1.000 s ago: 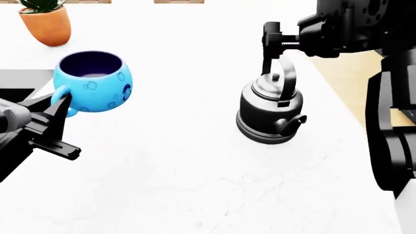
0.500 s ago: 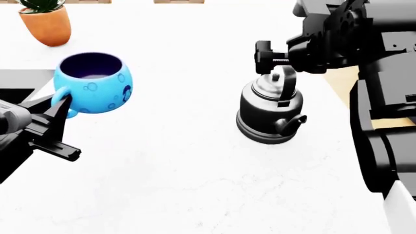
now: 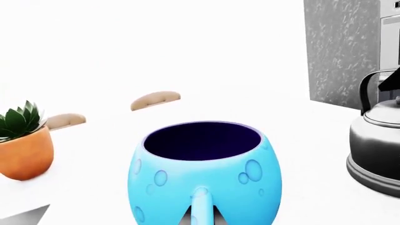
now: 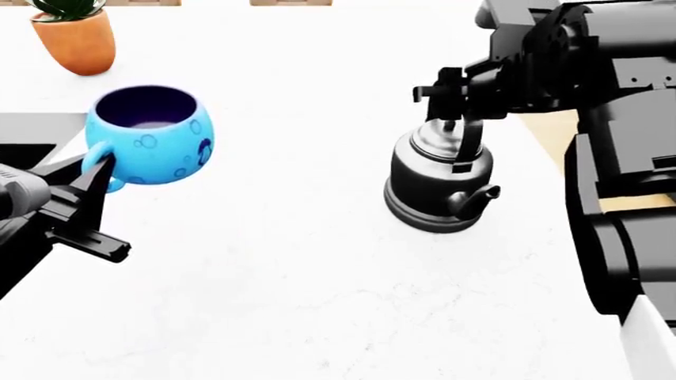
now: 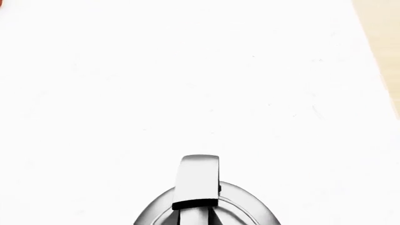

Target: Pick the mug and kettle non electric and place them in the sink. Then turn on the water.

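**Jaws at mug handle and kettle arch**

Left gripper (image 4: 93, 207) low at the near left of the head view, jaws closed on the small loop handle of the mug (image 4: 150, 134). Handle clamped there. Through the left wrist view, the mug (image 3: 205, 174) dead ahead, handle facing the camera, dark purple-blue hollow open to the top.

Right gripper (image 4: 452, 89) down over the top of the kettle (image 4: 438, 182), at the crown of the tall arched handle. Jaw opening hidden by the black arm body; closed on the handle or merely around it, cannot tell. From the right wrist view, only the flat metal band of the kettle handle (image 5: 198, 182) and a slice of the lid, no fingertips showing.

Mug held up above the white bench, kettle standing upright on it, well apart, mug left, kettle right. Grey metal rim and a black corner of the sink (image 4: 32, 133) at the far left edge, just beside the mug. Orange plant pot (image 4: 74, 39) with a green succulent behind the mug. Pale wooden floor beyond the right edge of the bench.

Bench faintly veined, stone-like. Mug glossy, bulbous, bright blue with bubble rings. Kettle squat, dark grey, polished, knobbed lid, short curved spout turned toward the near right.
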Motion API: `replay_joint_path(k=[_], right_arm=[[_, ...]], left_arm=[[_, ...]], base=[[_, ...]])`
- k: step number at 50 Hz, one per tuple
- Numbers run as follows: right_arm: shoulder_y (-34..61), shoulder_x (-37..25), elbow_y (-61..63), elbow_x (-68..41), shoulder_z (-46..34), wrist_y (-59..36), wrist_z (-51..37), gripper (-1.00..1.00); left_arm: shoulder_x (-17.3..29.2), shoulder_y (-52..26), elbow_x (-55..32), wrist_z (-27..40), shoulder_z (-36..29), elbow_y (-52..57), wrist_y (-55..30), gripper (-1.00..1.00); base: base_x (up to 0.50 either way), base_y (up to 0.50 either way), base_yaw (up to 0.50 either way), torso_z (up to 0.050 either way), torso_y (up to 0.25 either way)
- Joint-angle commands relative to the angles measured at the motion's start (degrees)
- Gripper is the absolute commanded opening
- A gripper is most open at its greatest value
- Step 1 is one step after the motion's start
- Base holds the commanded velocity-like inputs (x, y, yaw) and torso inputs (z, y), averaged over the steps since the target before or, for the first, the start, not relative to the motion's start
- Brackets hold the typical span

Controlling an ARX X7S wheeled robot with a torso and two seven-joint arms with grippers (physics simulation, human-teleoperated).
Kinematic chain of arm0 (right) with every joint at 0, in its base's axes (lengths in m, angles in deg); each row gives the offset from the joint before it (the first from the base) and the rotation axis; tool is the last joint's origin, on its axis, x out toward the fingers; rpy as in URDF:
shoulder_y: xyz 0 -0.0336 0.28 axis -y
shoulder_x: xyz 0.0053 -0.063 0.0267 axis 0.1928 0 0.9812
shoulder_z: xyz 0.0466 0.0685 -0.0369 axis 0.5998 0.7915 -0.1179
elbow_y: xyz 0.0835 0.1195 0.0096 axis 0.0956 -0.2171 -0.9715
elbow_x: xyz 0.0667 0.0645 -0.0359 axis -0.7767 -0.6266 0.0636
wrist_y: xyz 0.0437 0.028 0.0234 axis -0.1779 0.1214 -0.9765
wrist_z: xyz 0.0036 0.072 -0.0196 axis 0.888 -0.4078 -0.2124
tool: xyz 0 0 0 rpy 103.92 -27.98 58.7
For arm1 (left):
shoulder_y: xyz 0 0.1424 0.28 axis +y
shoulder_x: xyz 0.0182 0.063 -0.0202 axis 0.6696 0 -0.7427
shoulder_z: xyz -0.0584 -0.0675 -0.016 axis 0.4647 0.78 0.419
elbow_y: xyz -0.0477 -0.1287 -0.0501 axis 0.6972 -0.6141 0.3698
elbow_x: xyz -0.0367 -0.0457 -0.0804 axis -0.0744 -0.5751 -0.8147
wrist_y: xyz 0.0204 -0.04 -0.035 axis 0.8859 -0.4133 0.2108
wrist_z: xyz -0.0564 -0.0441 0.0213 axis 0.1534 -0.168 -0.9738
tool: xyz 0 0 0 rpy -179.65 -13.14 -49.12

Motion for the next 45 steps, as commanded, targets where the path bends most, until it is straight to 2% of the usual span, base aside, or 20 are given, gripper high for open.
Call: replay_joint_path(k=[1,13,22,29,35,45], right_arm=[[0.2,-0.6,0.7,1.3,-0.5,1.7,-1.5,-1.00],[4.3,-1.2,5.4,1.1,-1.1,-1.6,-1.5,-1.00],[4.6,-2.9,13.8,1.0,-4.0,-5.0,0.5,-1.00],[4.2,-3.1,16.3,1.3,-5.3,-4.1,0.9,-1.00],[3.2,-3.1,16.3,1.0,-3.2,-2.6,-1.0,-1.00],[1.0,-3.6,19.1,0.4,-1.4,-2.5,-3.0,-1.00]], left_arm=[[0.1,-0.7,0.2,0.2,-0.2,-0.3,0.5,-1.00],[-0.1,-1.6,0.0,0.6,-0.8,-0.1,0.5,-1.00],[-0.5,-2.8,0.4,0.5,-2.1,-0.6,1.1,-1.00],[-0.7,-3.6,0.7,0.6,-3.0,-1.1,1.4,-1.00],[-0.8,-3.1,1.3,0.4,-3.3,-1.3,2.0,-1.00],[-0.8,-3.6,0.9,0.8,-3.0,-1.1,2.0,-1.00]], base=[[0.00,0.00,0.00,0.000,0.000],[0.00,0.00,0.00,0.000,0.000],[0.00,0.00,0.00,0.000,0.000],[0.00,0.00,0.00,0.000,0.001],[0.00,0.00,0.00,0.000,0.000],[-0.46,0.00,0.00,0.000,0.001]])
